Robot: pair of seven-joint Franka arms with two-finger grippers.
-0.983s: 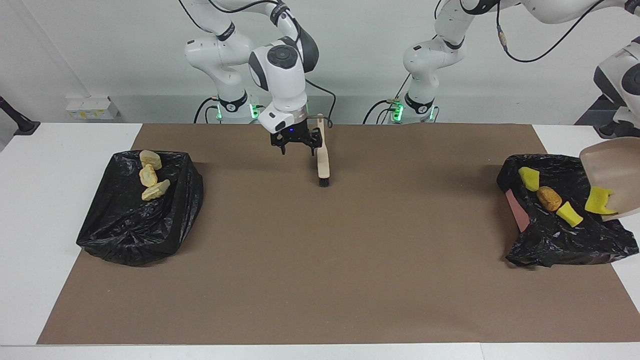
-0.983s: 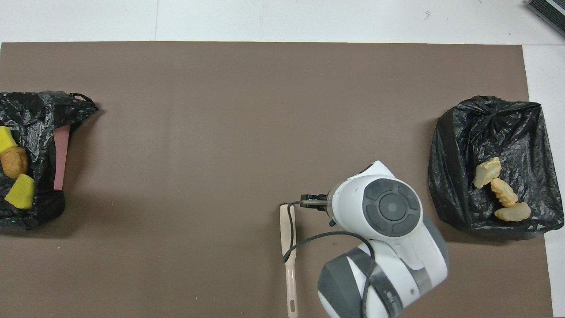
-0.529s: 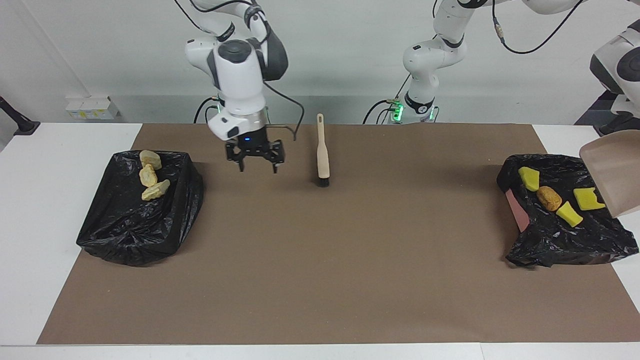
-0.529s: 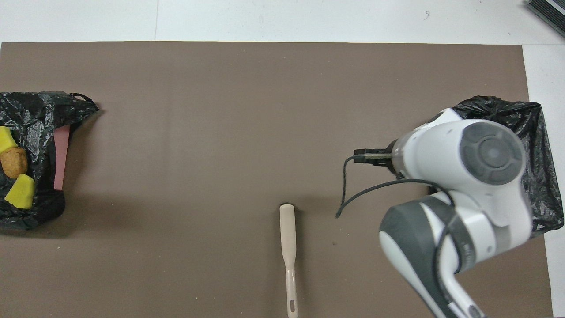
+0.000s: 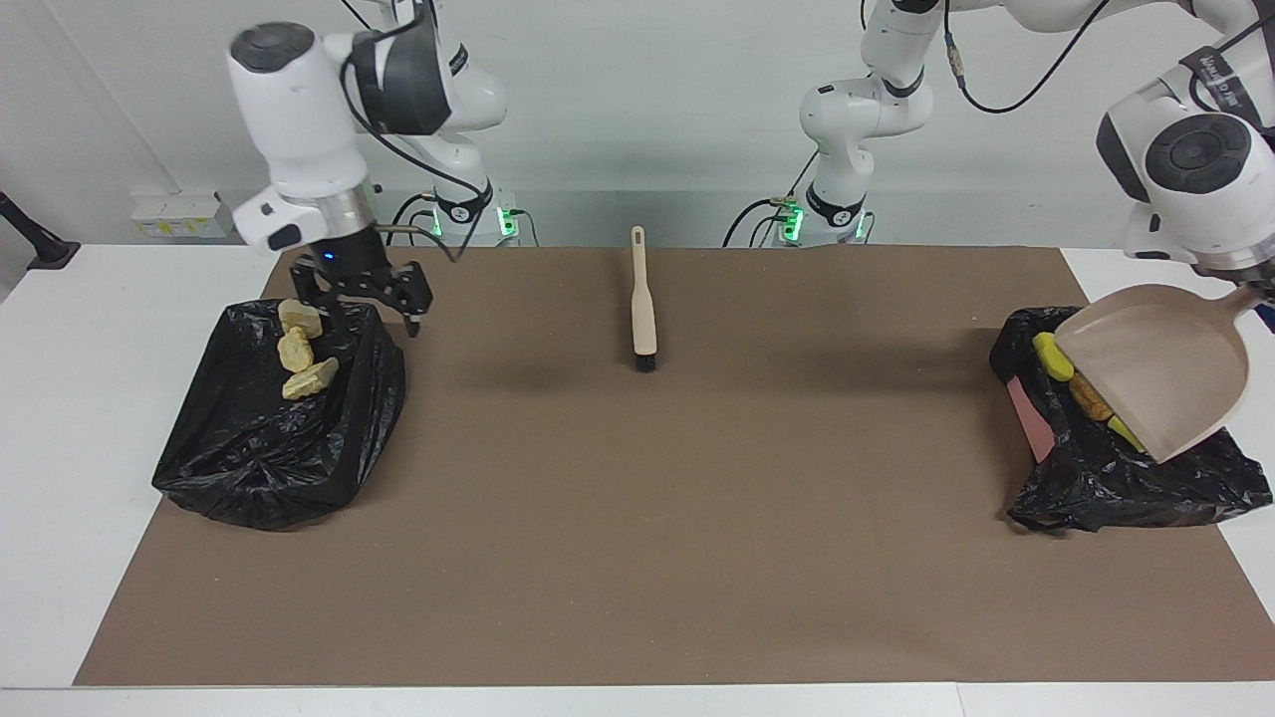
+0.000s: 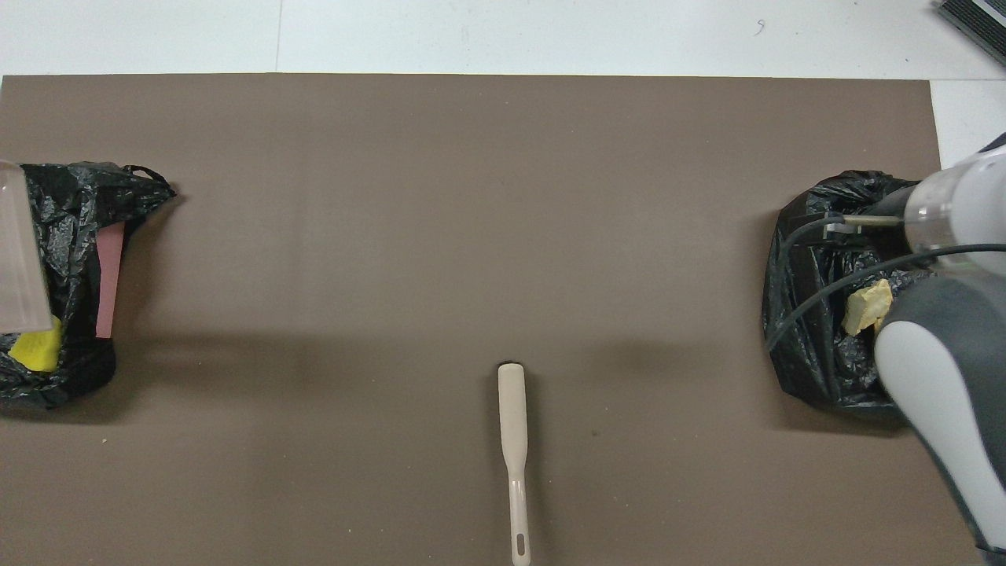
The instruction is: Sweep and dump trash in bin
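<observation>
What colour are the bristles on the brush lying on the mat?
Black, at the end of the beige brush farther from the robots; the facing view shows them best.

i count 2 black bin bags [image 5: 269,448] [image 5: 1126,478], 1 at each end of the mat. 3 tan pastry bits [image 5: 297,349] in the bag at the right arm's end. at the other end i make out 2 yellow wedges [image 5: 1051,354] & 1 brown lump [image 5: 1088,396]; rest hidden by the 1 dustpan [image 5: 1160,368]. 1 brush [image 5: 643,304] mid-mat. 2 arms.

Was lit bright and even from above, with soft shadows on the brown mat [image 5: 637,518], and blurred around the moving right arm [image 6: 943,330].
</observation>
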